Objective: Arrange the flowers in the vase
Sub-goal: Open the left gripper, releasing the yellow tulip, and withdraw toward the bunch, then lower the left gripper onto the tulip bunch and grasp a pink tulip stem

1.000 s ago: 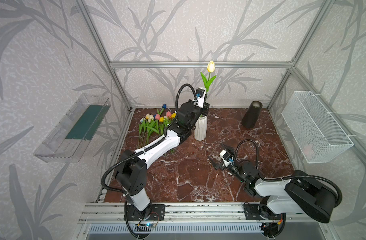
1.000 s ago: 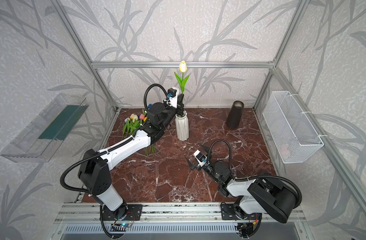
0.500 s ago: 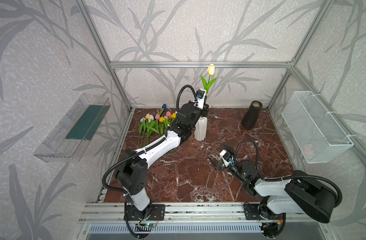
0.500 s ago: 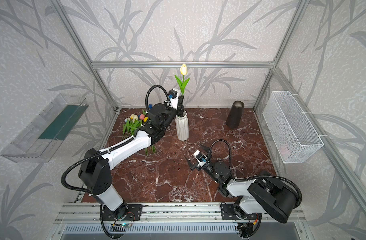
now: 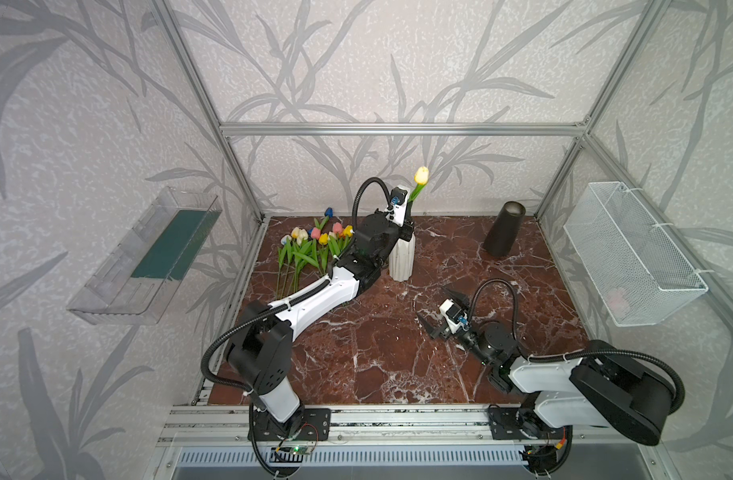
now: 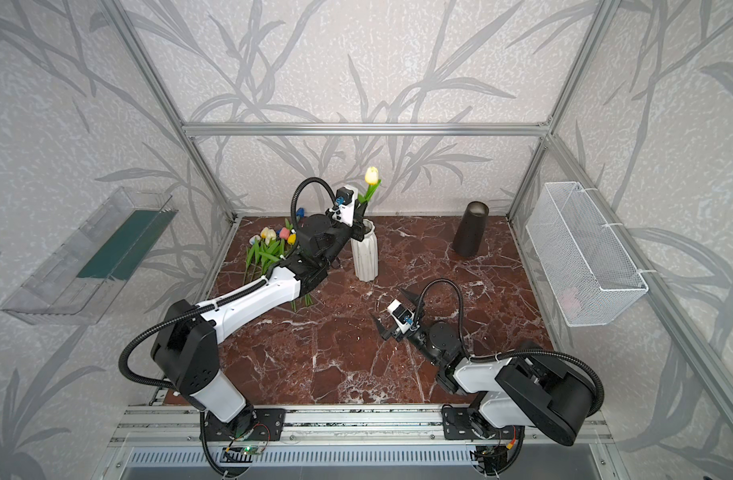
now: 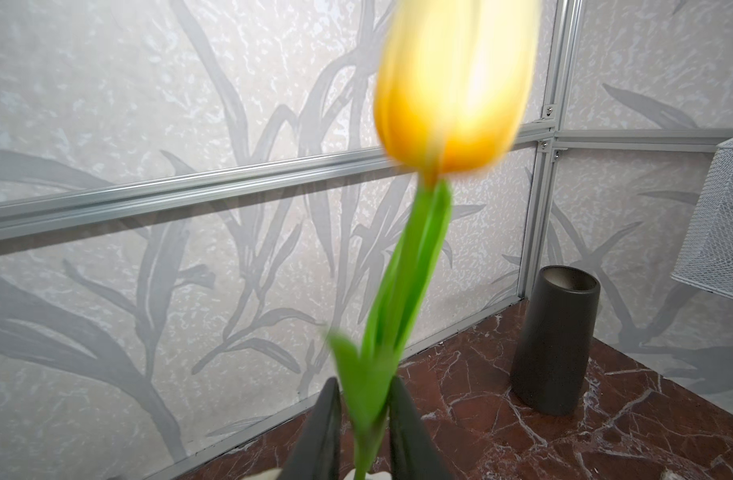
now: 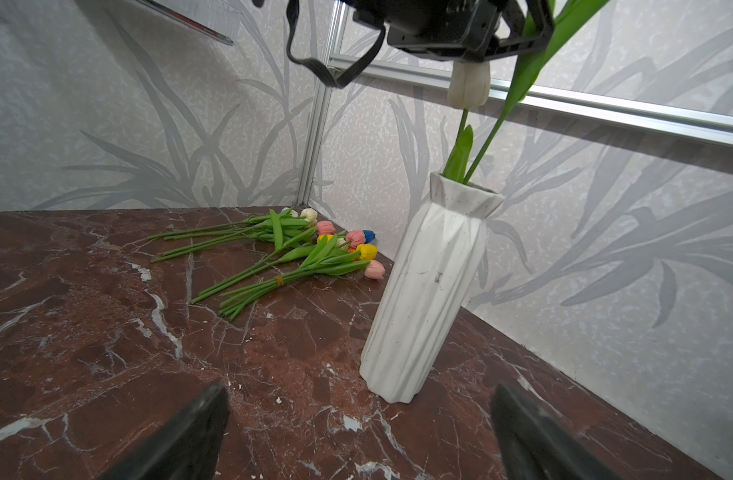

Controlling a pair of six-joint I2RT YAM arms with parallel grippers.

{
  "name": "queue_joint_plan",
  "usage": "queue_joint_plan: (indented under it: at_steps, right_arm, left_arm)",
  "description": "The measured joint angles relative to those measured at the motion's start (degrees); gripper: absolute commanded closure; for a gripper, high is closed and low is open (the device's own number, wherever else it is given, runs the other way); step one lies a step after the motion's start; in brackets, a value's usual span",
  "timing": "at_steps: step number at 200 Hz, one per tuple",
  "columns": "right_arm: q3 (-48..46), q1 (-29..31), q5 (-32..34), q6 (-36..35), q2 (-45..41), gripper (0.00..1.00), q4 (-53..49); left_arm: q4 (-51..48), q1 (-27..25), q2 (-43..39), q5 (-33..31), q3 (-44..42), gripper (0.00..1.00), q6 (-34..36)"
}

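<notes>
A white ribbed vase (image 5: 402,257) (image 6: 364,253) (image 8: 431,291) stands near the back of the marble floor. A yellow tulip (image 5: 421,175) (image 6: 371,175) (image 7: 452,83) has its stem in the vase, beside a white tulip (image 8: 468,83). My left gripper (image 7: 364,380) (image 5: 406,232) hovers just over the vase mouth. It is open a little, with the yellow tulip's stem and leaf loose between the fingers. The other flowers (image 5: 314,245) (image 6: 273,245) (image 8: 314,249) lie in a heap left of the vase. My right gripper (image 5: 433,303) (image 6: 386,303) (image 8: 360,390) rests low and wide open, holding nothing.
A black vase (image 5: 504,235) (image 6: 470,235) (image 7: 555,340) stands at the back right. A white wire basket (image 5: 630,253) hangs on the right wall, a clear shelf (image 5: 148,253) on the left wall. My left arm reaches over the heap of flowers.
The yellow tulip has sunk lower into the vase. The left gripper's jaws have parted from its stem. The right arm has not moved.
</notes>
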Motion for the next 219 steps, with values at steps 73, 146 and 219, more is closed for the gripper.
queue_joint_plan:
  at_steps: [73,146,219]
  right_arm:
    - [0.0,0.0,0.0,0.0,0.0,0.01,0.0]
    - [0.0,0.0,0.0,0.0,-1.3,0.01,-1.1]
    - [0.6,0.0,-0.8,0.7,-1.2,0.01,-3.2]
  left_arm:
    - [-2.8,0.0,-8.9,0.0,-0.9,0.66,-0.2]
    - [-21.6,8.5,-23.5,-6.5,-7.1,0.64,-9.5]
    - [-41.7,33.8,-9.2,0.5,-11.9,0.69,-26.9]
